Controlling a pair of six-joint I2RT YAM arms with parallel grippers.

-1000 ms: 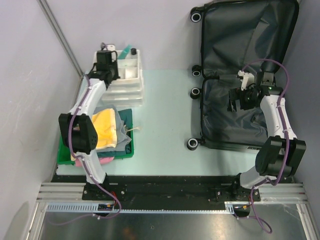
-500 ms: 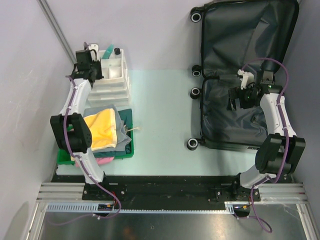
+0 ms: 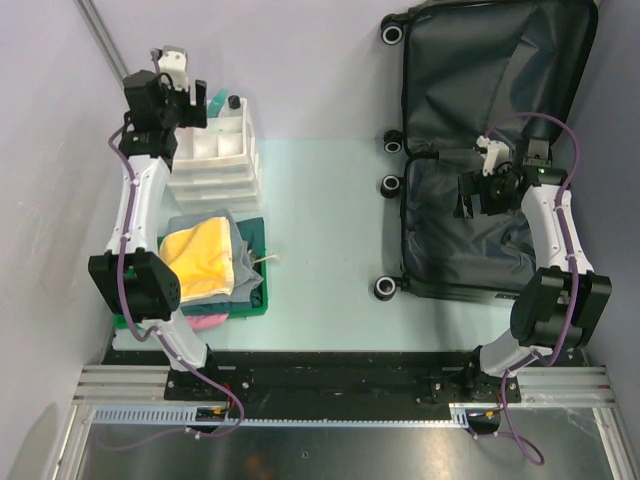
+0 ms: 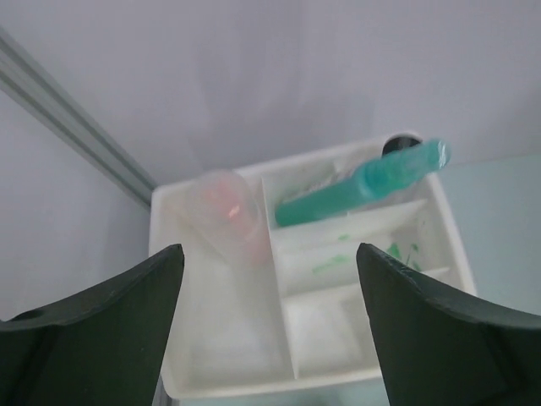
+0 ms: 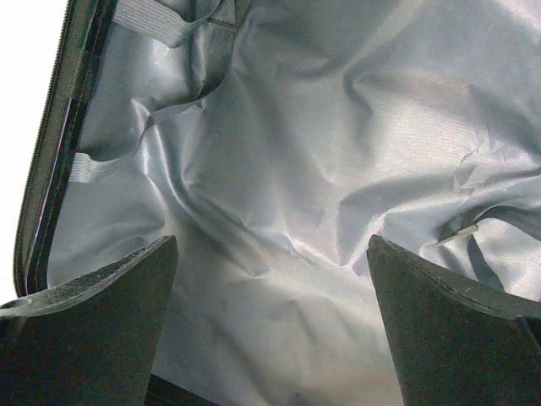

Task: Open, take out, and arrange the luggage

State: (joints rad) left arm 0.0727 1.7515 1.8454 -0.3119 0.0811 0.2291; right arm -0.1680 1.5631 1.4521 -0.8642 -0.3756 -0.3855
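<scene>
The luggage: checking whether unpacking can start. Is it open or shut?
Open. The luggage lies with both halves spread, its grey lining facing up; the right wrist view shows mostly that fabric.

Pale green table (image 3: 330, 230), open suitcase (image 3: 440, 255) lying flat along its right side, white compartmented box (image 3: 215, 180) at far left, green tray (image 3: 256, 232) touching the box's near side

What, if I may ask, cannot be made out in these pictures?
1. Outer shell of the luggage: top view; it lies open with the lining up, so the shell faces away.
2. Clothes beneath the yellow cloth in the green tray: top view; the cloth and the left arm cover them.
3. Pale pink item in the white box: left wrist view; too blurred to identify.
</scene>
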